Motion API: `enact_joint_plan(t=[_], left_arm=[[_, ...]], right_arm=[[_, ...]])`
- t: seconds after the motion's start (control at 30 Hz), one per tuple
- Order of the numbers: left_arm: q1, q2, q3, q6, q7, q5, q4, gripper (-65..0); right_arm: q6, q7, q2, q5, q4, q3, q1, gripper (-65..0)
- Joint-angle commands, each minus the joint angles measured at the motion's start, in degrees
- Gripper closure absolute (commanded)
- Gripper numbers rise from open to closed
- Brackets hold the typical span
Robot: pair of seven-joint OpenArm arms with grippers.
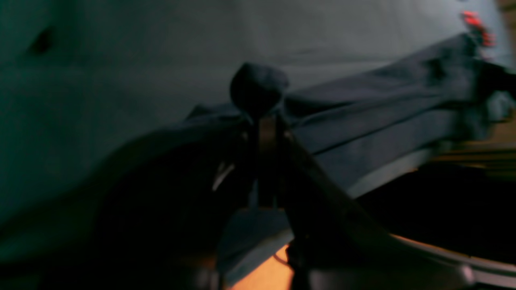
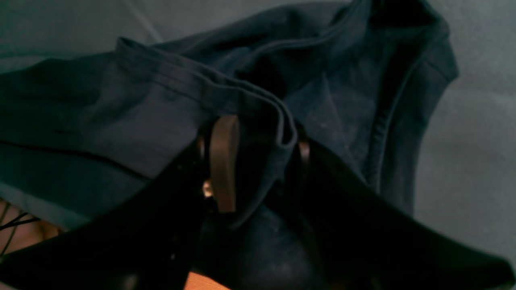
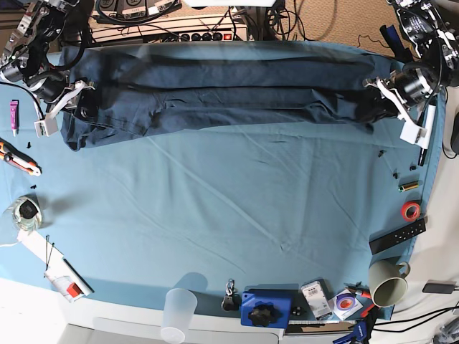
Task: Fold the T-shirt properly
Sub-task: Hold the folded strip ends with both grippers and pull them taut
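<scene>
Dark navy T-shirt [image 3: 215, 93] on teal-blue table cloth [image 3: 229, 215], beside red tape roll [image 3: 410, 210].

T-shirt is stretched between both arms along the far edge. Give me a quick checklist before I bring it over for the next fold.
1. Left gripper shut on the cloth: ok, a bunched knob of fabric sticks out past the closed jaws.
2. Right gripper holding: ok, a hemmed fold of the T-shirt lies between its jaws.
3. Shirt spread between the arms: ok, it runs as a long band across the far side of the table cloth.
4. Layers flat: not ok, long creases run its length and the right gripper's end is crumpled.
5. Landing area: ok, bare cloth in the middle; the plastic cup and mug stand at the near edge.
6. Collar position: cannot tell.
</scene>
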Motion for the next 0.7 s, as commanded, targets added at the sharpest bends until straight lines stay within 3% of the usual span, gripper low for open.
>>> enact_joint_plan(t=[0.0, 0.13, 0.27, 0.33, 0.53, 0.57, 0.67], left_arm=[[0.3, -1.1, -0.2, 0.2, -1.1, -0.2, 0.9, 0.0], [0.8, -2.6, -0.2, 0.2, -2.0, 4.0, 0.9, 0.0], [0.8, -2.9, -0.2, 0.5, -5.4, 14.4, 0.7, 0.0], [0.8, -2.9, -0.1, 2.1, -7.1, 17.4, -0.5, 0.0], [0.8, -2.9, -0.1, 1.5, -5.3, 12.9, -5.1, 0.0], [0.8, -2.9, -0.1, 1.5, -5.4, 12.2, -5.1, -4.9], [0.8, -2.9, -0.1, 1.5, -5.4, 11.6, -4.7, -27.9]], right_arm=[[0.2, 1.1, 1.2, 0.7, 1.0, 0.6, 0.3, -18.7], [0.2, 1.2, 1.2, 0.7, 1.0, 0.6, 0.3, -18.7], [0.1, 1.3, 1.1, 0.7, 1.0, 0.6, 0.3, -18.7], [0.2, 1.3, 1.2, 0.7, 1.0, 0.6, 0.3, -18.7], [0.2, 1.3, 1.2, 0.7, 1.0, 0.6, 0.3, -18.7], [0.2, 1.4, 1.2, 0.7, 1.0, 0.6, 0.3, -18.7], [0.2, 1.6, 1.2, 0.7, 1.0, 0.6, 0.3, -18.7]])
